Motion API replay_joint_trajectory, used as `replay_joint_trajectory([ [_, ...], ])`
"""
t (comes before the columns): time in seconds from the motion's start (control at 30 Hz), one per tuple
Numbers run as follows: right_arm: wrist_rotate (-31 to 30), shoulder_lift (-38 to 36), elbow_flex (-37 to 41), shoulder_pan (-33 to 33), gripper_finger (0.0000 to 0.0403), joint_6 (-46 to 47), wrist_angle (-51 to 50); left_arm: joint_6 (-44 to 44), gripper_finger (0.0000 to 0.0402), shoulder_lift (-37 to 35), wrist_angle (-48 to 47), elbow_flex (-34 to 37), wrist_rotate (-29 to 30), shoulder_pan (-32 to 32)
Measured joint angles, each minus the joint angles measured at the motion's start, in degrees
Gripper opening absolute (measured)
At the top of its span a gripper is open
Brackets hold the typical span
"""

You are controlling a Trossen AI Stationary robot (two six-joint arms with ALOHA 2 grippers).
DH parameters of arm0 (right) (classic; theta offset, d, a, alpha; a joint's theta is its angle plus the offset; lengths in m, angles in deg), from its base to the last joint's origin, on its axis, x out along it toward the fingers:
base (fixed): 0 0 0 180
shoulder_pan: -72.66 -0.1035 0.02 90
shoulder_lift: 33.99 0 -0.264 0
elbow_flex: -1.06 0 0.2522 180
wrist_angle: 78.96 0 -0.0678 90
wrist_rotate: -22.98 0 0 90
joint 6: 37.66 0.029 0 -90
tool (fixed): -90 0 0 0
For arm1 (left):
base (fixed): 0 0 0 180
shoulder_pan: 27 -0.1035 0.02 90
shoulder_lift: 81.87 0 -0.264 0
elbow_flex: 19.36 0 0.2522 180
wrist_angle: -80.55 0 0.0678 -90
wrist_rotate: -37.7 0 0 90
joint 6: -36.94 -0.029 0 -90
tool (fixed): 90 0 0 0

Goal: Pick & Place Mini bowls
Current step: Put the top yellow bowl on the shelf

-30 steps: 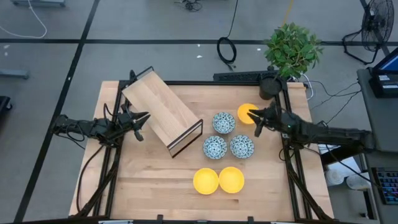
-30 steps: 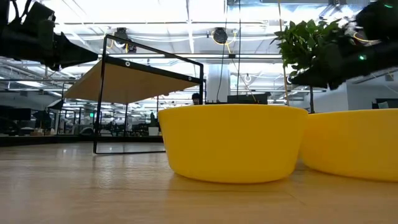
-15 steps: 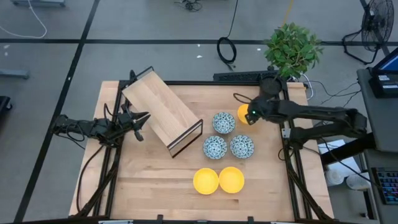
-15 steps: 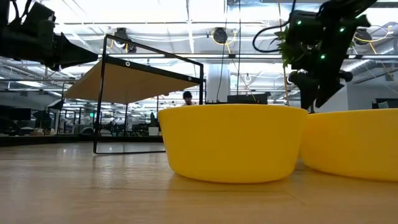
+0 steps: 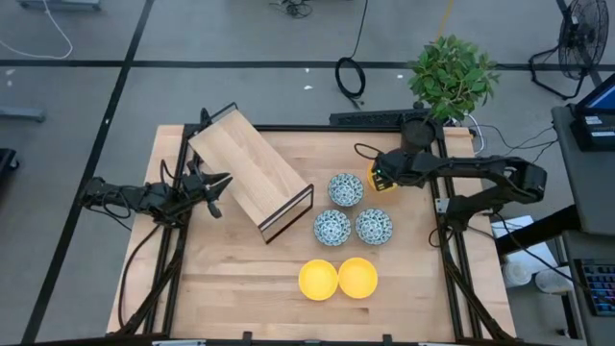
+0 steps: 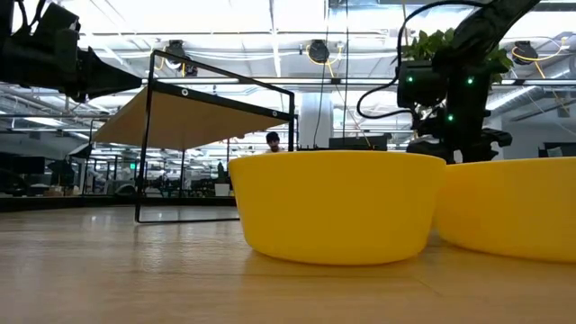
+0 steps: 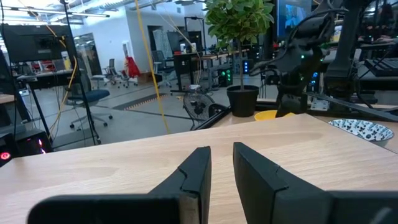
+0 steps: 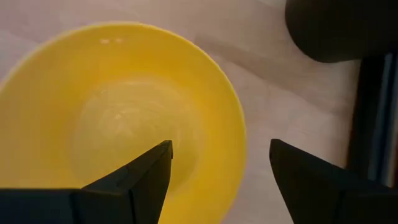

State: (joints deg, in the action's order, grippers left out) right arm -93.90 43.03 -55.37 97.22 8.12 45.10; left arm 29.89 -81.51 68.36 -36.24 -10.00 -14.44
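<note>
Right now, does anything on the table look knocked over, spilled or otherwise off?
Nothing spilled or broken. The one oddity is the wooden shelf, which sits skewed to the table's edges. All the bowls stand upright; the right tool, open, straddles the rim of a yellow bowl by the plant pot.

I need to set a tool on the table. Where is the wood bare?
Bare: the near-left corner, below the wooden rack and left of the two yellow bowls, and the near-right strip beside them. Crowded: the middle-right, where three blue-patterned bowls cluster and the right pincer hangs open over a third yellow bowl.
</note>
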Motion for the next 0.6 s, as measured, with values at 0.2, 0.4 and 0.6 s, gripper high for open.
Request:
replay_joint_trajectory([
  [0.2,0.17,0.35,1.40,1.80,0.0255,0.06,1.02,0.00,0.0074,-0.01,-0.01,0.00,0.00,0.00],
  [0.4,1.55,0.34,4.88,3.27,0.0232,-0.70,4.64,0.01,0.0074,0.00,0.32,0.00,-0.17,0.00],
  [0.6,4.62,0.32,7.46,4.03,0.0143,-4.51,9.76,2.28,0.0074,-0.02,2.76,0.00,-0.35,0.00],
])
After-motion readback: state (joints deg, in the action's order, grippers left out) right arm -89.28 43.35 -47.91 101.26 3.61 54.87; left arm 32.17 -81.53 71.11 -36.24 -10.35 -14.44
